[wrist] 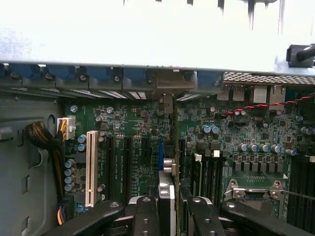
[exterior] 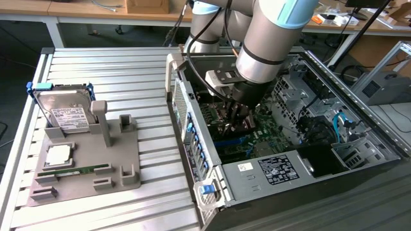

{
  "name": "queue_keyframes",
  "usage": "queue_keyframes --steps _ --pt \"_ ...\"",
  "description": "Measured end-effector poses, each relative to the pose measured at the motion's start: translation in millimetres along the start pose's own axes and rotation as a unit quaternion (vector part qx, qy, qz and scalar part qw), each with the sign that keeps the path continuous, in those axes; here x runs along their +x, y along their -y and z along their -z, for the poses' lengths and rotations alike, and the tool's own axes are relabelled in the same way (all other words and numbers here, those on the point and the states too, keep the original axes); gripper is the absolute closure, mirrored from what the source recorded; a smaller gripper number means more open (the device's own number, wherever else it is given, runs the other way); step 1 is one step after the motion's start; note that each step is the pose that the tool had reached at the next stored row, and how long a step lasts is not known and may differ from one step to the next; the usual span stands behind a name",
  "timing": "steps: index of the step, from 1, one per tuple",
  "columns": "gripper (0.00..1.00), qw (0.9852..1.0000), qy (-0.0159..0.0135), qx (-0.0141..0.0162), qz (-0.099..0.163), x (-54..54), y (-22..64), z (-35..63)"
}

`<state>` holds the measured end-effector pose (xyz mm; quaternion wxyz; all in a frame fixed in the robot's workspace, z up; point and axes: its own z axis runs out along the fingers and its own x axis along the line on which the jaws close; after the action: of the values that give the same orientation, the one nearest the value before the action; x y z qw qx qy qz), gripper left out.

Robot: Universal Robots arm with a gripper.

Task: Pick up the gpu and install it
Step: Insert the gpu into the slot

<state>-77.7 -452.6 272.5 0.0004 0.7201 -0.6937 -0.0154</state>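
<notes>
In the centre of the exterior view, the gripper [exterior: 239, 117] reaches down into the open computer case [exterior: 359, 139]. Its fingers [wrist: 147, 216] pinch the gpu [wrist: 175, 162] edge-on, keeping the card upright over the motherboard [wrist: 236, 132] slots so it can seat.

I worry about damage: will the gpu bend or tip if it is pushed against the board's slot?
The gpu looks like a thin, rigid board, so it is probably stiff yet fragile. Held edge-on in the gripper, it may tilt sideways if pushed off-line.
</notes>
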Motion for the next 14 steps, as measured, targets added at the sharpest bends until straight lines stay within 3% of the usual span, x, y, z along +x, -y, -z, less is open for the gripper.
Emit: queue_keyframes --steps 14 --pt "0.73 1.0 -0.0002 0.0 -0.003 2.6 3.4 -0.9"
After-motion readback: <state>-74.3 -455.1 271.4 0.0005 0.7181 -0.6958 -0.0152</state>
